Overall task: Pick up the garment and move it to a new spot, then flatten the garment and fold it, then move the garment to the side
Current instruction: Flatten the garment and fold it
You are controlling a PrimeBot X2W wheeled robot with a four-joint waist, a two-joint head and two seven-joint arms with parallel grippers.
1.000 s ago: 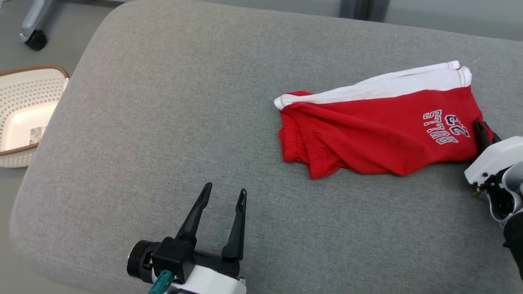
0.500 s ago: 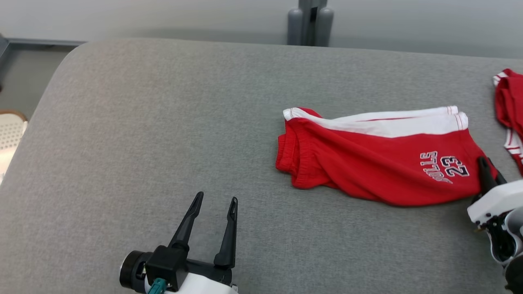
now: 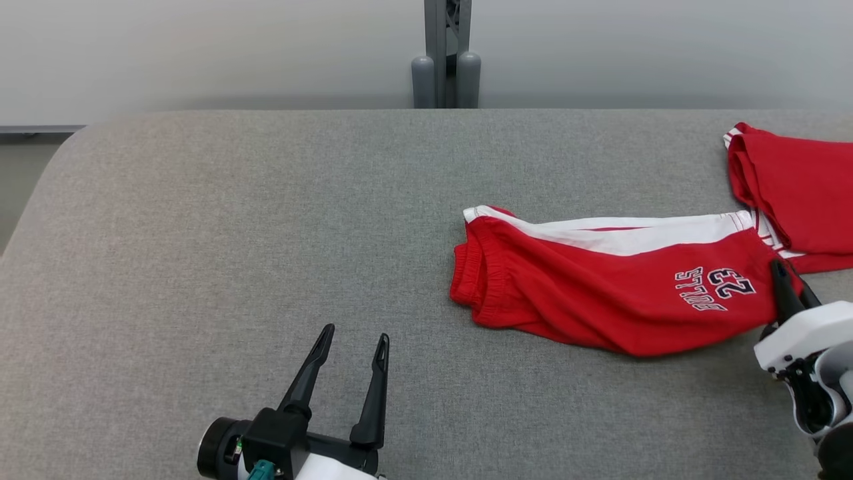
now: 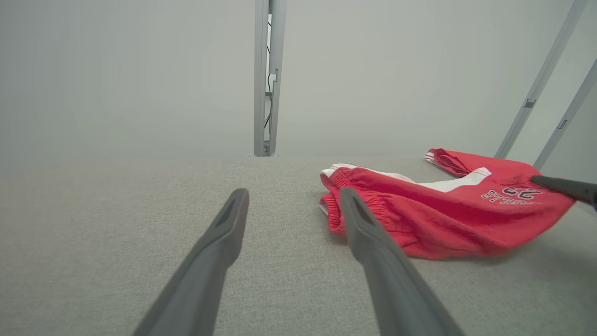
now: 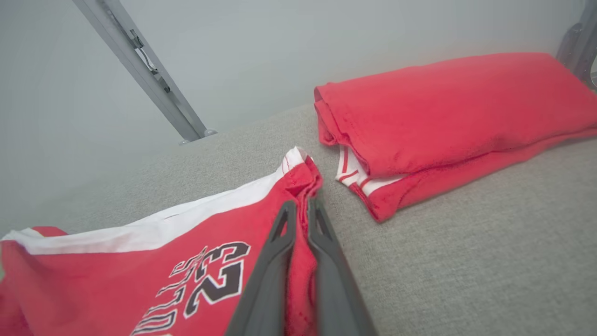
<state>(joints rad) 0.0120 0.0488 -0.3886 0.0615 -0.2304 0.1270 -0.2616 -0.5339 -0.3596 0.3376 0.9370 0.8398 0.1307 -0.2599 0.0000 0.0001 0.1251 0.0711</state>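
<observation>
- Dark-fingered left gripper stood nearest, fingers apart and holding nothing, above the grey fabric surface.
- Right gripper was clamped together on the right edge of the red shorts.
- Shorts lay on the surface, right of centre, white band along the far side; print read "BULLS 23", upside down.
- Folded red garment lay just beyond.
- Grey post stood farthest.
</observation>
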